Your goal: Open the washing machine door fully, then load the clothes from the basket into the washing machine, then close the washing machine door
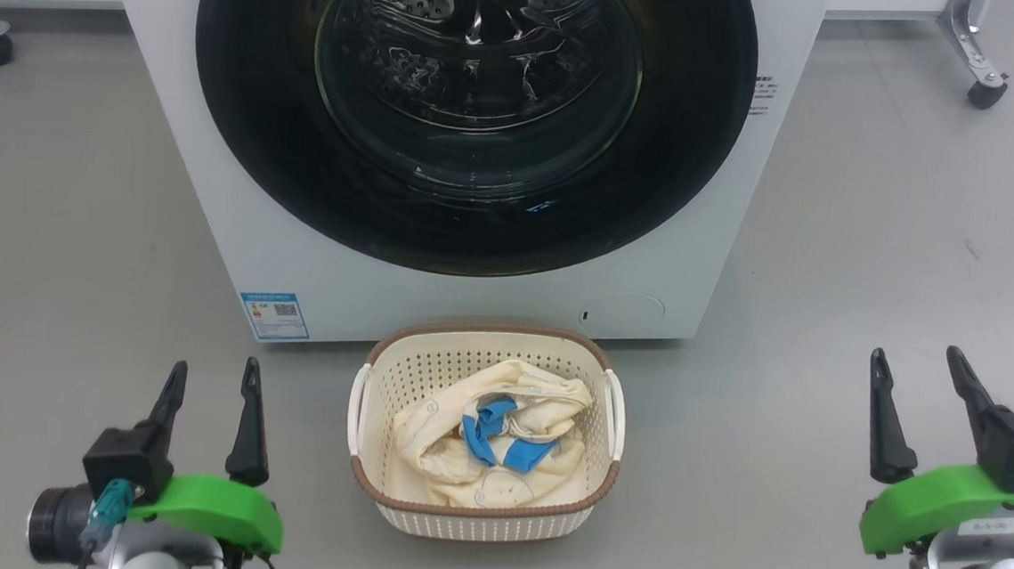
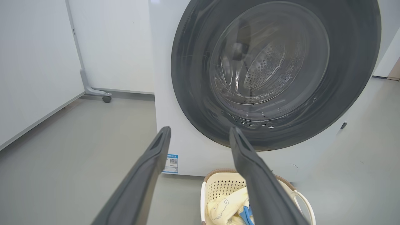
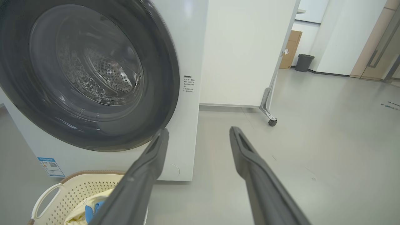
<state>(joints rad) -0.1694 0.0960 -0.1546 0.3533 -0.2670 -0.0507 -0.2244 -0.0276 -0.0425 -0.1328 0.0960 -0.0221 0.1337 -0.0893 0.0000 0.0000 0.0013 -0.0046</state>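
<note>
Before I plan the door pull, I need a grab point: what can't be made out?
- Washing machine door: top cut off by head view's upper edge; handle not discernible.
- Clothes: bunched in the basket, piece count unclear; left wrist view's finger covers them.
- Print beside door, right wrist view: too small.

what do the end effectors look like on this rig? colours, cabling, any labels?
The left gripper and right gripper match: two long, dark, tapering fingers on a bright green bracket, with a black block behind one finger. A teal connector with a thin dark cable plugs in beside each silver-grey wrist. The right wrist carries a small white label, too small to read.
</note>
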